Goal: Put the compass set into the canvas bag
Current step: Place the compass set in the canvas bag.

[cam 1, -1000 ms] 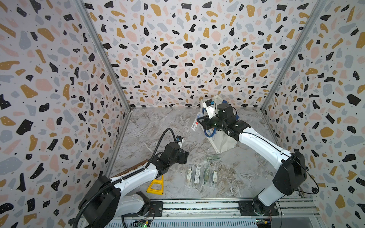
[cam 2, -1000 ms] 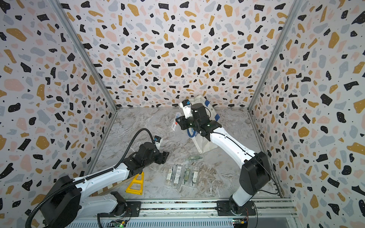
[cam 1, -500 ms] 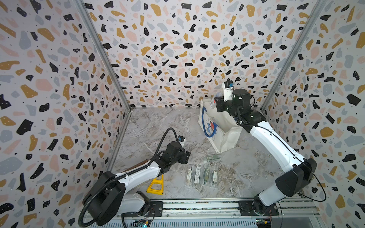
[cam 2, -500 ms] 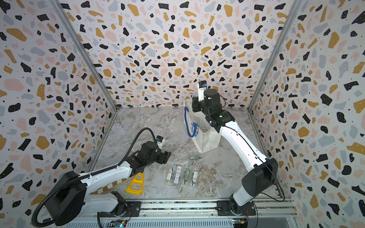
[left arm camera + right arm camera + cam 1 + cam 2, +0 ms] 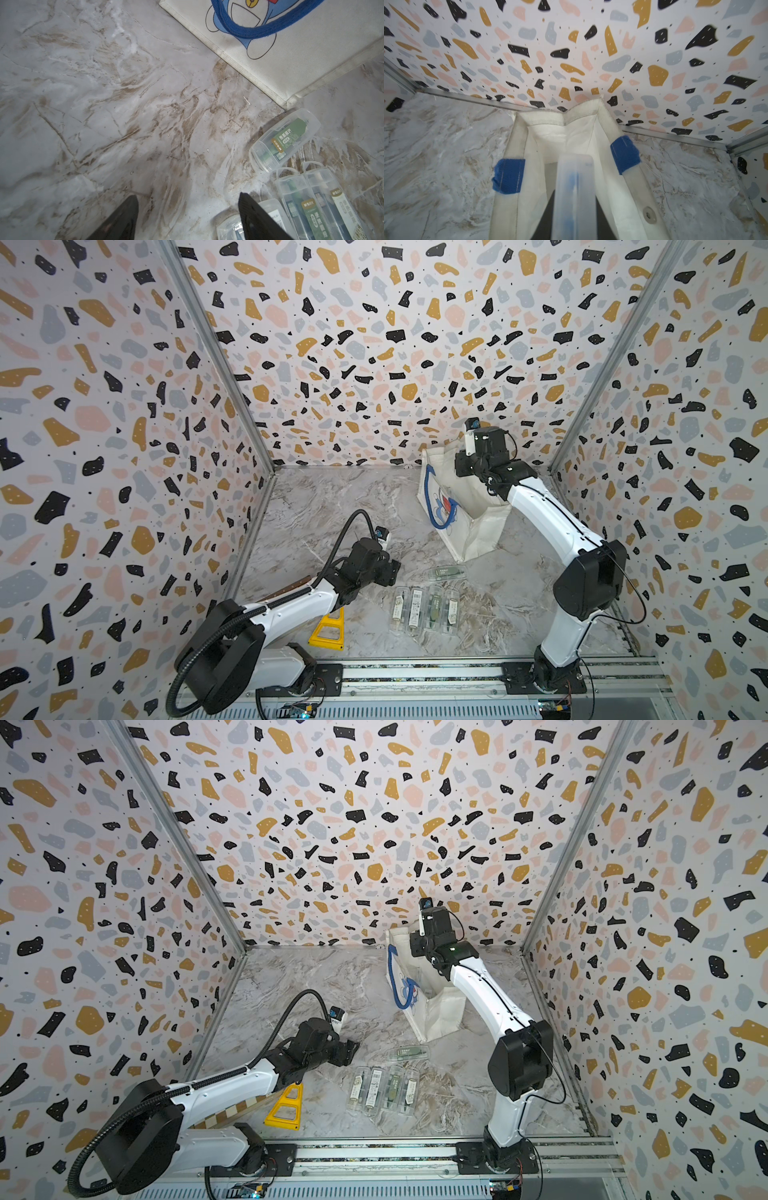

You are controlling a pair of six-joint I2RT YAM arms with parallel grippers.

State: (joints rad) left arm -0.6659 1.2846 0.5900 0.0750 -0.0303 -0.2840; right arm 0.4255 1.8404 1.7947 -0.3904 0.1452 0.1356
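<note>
Right gripper (image 5: pixel 574 209): clamped tight on a clear compass set (image 5: pixel 574 178), right at the bag's open mouth
Compass set: end-on between the black fingers, far end inside the outline of the white rim; touching fabric or not, can't tell
Canvas bag (image 5: pixel 478 526): upright at the back of the marble table (image 5: pixel 332 506), cartoon print (image 5: pixel 444 502) turned toward the left arm
Left gripper (image 5: pixel 187 197): jaws apart, nothing between them, low over bare marble
Row of four cases (image 5: pixel 426 608): flat, side by side, near the front
Fifth case (image 5: pixel 446 571): crosswise between that row and the bag's bottom corner
Yellow triangle (image 5: pixel 328 628): on the table beside the left arm
</note>
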